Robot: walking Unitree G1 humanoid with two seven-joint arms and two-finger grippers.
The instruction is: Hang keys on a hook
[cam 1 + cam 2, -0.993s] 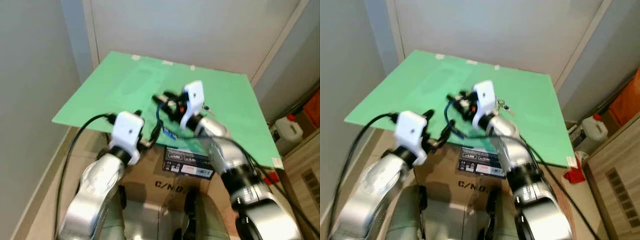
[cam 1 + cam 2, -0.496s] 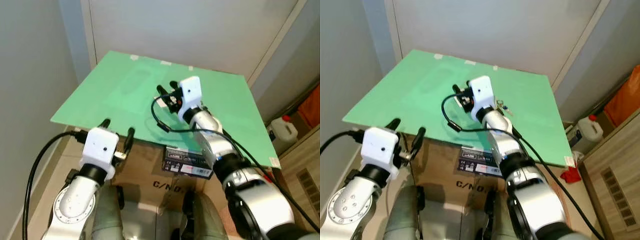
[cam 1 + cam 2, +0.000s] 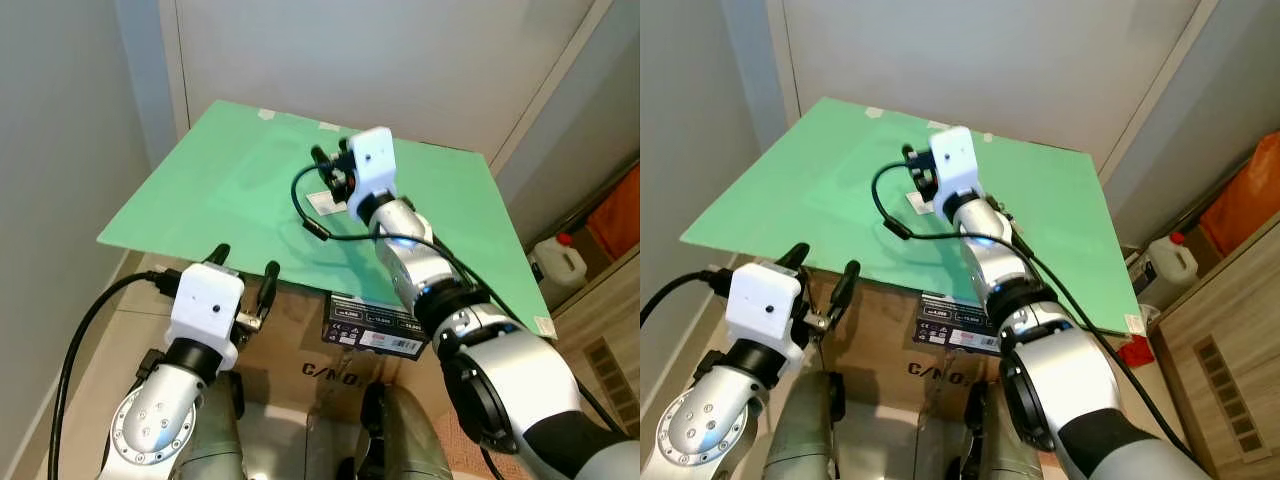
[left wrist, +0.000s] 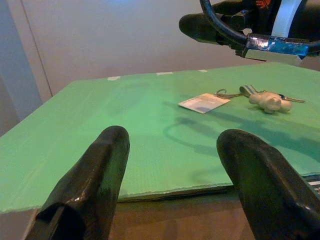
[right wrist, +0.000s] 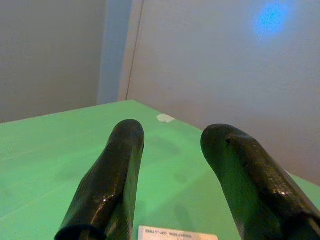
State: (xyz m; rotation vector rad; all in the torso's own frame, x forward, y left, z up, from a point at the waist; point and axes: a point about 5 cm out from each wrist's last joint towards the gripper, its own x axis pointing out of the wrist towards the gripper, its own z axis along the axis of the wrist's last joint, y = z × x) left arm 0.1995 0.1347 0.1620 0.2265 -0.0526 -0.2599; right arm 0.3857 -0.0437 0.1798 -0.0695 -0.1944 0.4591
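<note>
The keys, with a pale fob and a white tag, lie on the green board toward its middle. My right gripper hovers open above the board with nothing between its fingers, and the tag lies just beneath it. The keys themselves are mostly hidden behind that forearm in the eye views. My left gripper is open and empty. It sits low at the board's near edge and faces across it toward the keys.
The board rests on a cardboard box with a black label. Plain walls close in behind and on the left. A white jug and an orange object stand on the floor to the right.
My right gripper has reached farther across the board, past the keys, to above the tag. My left arm has drawn back to the near edge. The keys have not moved.
</note>
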